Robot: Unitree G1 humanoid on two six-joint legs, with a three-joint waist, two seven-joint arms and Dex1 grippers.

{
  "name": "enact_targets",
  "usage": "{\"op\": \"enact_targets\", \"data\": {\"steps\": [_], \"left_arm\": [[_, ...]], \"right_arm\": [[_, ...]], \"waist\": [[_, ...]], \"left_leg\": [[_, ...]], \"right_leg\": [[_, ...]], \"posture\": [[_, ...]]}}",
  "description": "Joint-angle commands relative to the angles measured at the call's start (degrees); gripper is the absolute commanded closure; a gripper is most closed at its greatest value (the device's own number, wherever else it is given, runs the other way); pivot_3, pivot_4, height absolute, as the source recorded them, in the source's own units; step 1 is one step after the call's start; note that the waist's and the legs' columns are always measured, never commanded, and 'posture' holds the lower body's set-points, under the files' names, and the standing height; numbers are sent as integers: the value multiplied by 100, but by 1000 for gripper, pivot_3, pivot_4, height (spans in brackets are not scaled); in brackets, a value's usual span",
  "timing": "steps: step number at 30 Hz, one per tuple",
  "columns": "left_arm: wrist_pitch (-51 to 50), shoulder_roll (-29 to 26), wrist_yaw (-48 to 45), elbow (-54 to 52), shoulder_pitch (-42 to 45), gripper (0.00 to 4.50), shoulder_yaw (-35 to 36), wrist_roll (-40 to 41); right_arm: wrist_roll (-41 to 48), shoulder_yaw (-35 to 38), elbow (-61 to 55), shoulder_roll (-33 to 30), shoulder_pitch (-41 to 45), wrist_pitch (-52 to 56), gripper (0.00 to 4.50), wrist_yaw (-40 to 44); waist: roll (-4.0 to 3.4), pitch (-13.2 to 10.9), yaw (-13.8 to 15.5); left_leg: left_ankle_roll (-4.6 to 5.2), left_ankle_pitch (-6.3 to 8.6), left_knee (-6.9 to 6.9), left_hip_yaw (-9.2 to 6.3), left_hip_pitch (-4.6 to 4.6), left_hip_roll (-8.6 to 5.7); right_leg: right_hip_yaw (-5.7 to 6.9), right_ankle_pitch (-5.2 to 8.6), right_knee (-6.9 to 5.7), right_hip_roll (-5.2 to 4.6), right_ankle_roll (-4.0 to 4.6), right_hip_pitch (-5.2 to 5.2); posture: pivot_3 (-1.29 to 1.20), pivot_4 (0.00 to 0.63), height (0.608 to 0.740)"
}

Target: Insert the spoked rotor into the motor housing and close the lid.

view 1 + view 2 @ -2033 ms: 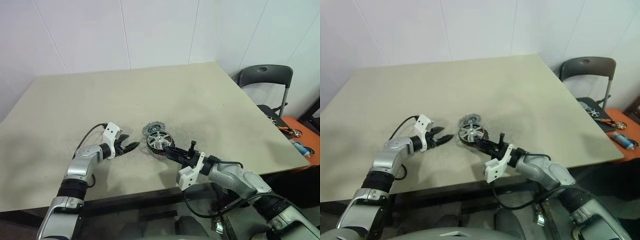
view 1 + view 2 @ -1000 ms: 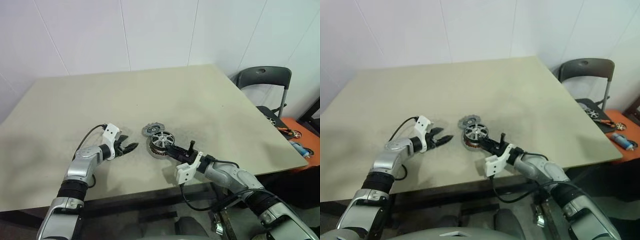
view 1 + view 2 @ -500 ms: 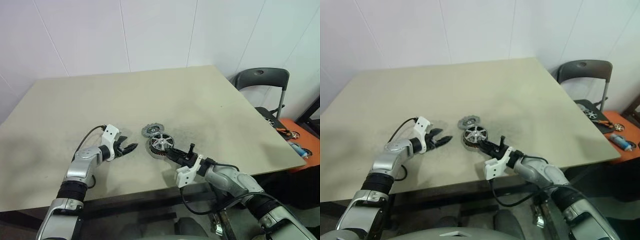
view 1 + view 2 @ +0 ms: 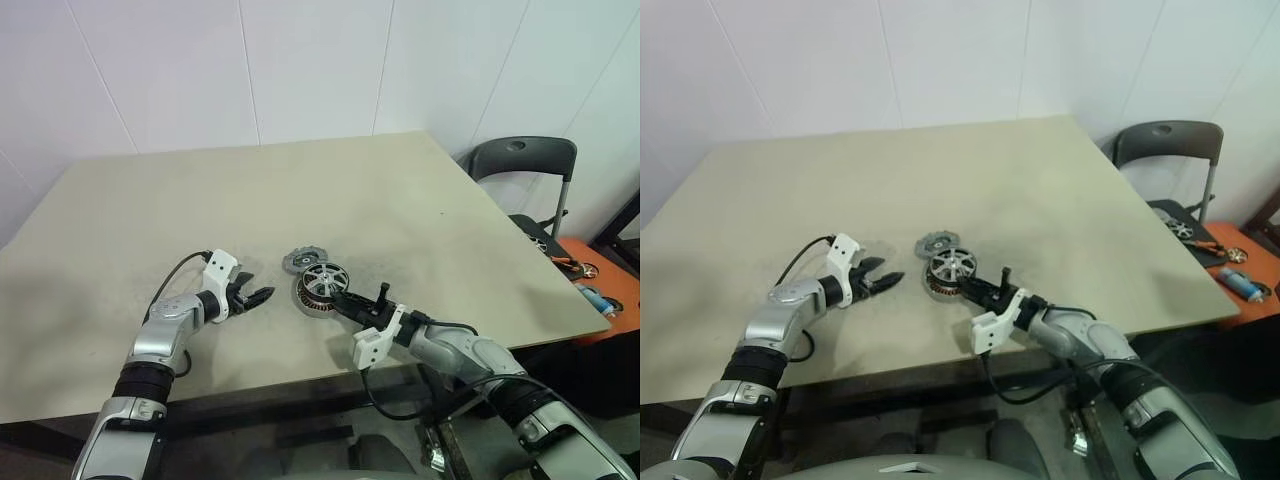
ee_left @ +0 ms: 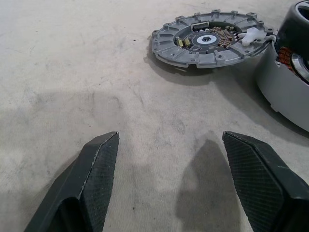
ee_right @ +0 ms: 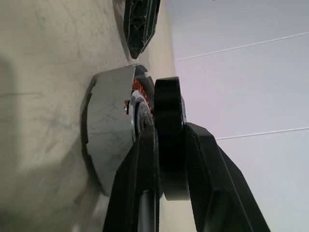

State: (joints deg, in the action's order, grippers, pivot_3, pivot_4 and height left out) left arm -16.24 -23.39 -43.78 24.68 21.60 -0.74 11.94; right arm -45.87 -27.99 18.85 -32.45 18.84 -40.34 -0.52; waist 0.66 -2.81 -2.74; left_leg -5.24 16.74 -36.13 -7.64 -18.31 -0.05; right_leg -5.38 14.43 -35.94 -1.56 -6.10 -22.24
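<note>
Over the last two seconds the spoked rotor (image 4: 323, 281) has been lowered from a tilted, raised pose to just above the motor housing (image 4: 312, 299), and over the last second little further change is seen. The rotor's black rim is clamped between the fingers of the right gripper (image 6: 161, 145), and in the right wrist view it is seen held just above the mouth of the housing, copper windings showing in the gap, so it is judged to be not yet entered. The left gripper (image 4: 262, 295) is held just left of the housing, its fingers (image 5: 94, 164) spread wide and empty above the table (image 4: 150, 210). The lid (image 5: 210, 38) lies flat on the table just behind the housing, untouched. Insertion is thus judged still to be made, with closing not yet begun.
</note>
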Motion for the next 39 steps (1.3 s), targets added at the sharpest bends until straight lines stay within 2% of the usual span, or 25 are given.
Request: {"op": "enact_targets", "data": {"steps": [1,13,24,39], "left_arm": [[-30,-65,-9,16,25,858,80,1],[-68,-41,21,-78,-11,858,74,14],[-117,-57,47,-188,-109,858,95,33],[-193,-28,86,-306,-159,858,102,31]], "right_arm": [[42,-103,-294,61,-155,-42,4059,192],[-70,-14,25,242,260,75,4059,85],[40,-66,-222,92,-68,-81,4059,280],[303,133,60,276,128,310,4059,405]], "waist": [[1,1,-6],[6,3,-7],[6,4,-21],[9,4,-101]], "left_leg": [[0,0,0,0,0,0],[0,0,-2,2,0,0],[0,0,1,2,0,0],[0,0,-3,3,1,0]], "right_leg": [[0,0,0,0,0,0],[-2,1,-6,0,0,-3],[-3,1,-5,0,0,-4],[-4,2,-6,-1,0,-1]], "posture": [[0,0,740],[0,0,740],[0,0,740],[0,0,740]]}}
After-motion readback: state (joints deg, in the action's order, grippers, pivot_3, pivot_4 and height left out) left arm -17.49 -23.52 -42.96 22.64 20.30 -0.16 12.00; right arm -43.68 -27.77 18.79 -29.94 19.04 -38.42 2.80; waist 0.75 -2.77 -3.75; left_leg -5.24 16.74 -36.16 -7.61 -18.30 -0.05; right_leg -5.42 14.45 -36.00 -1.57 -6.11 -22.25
